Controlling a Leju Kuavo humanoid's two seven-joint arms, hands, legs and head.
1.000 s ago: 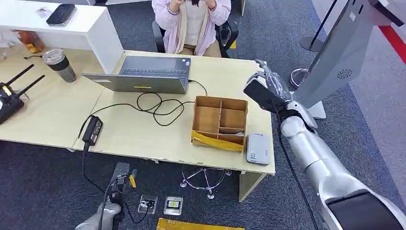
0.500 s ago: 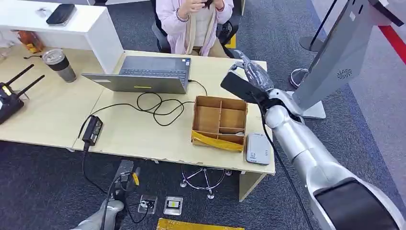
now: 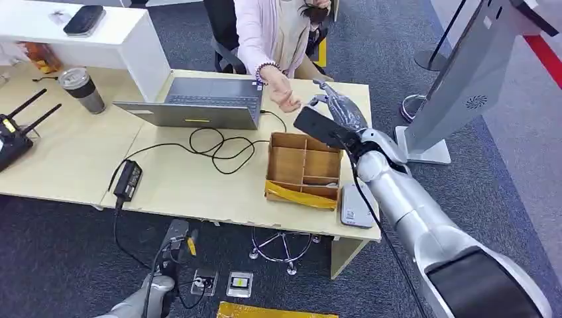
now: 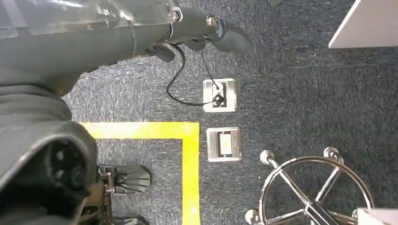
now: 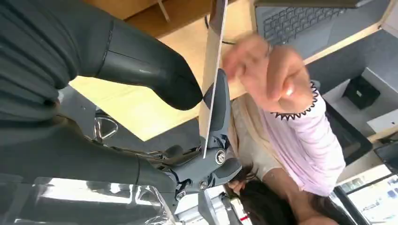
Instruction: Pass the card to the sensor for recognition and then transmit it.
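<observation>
My right hand [image 3: 339, 111] pinches a pale card [image 3: 315, 125] above the far edge of the compartmented cardboard box [image 3: 286, 164]. In the right wrist view the card [image 5: 212, 65] shows edge-on between the thick thumb [image 5: 155, 70] and the fingers [image 5: 219, 105]. A person in a pink top reaches an open hand [image 3: 283, 97] toward the card, a short gap away; the same hand [image 5: 267, 70] shows blurred in the right wrist view. The white card sensor [image 3: 354, 207] lies on the table's near right corner, partly behind my forearm. My left hand [image 3: 171, 244] hangs low beside the table, its fingers [image 4: 206, 33] holding nothing.
An open laptop [image 3: 199, 103] with a looping black cable [image 3: 212, 147] sits left of the box, and a power brick [image 3: 128, 179] lies near the front edge. A grey kiosk stand [image 3: 457, 86] rises at the right. A chrome chair base [image 4: 309, 187] and floor sockets [image 4: 220, 96] are below.
My right arm has swung left with the card, from the table's right edge to above the box. The person has leaned forward and stretched a hand out toward the card.
</observation>
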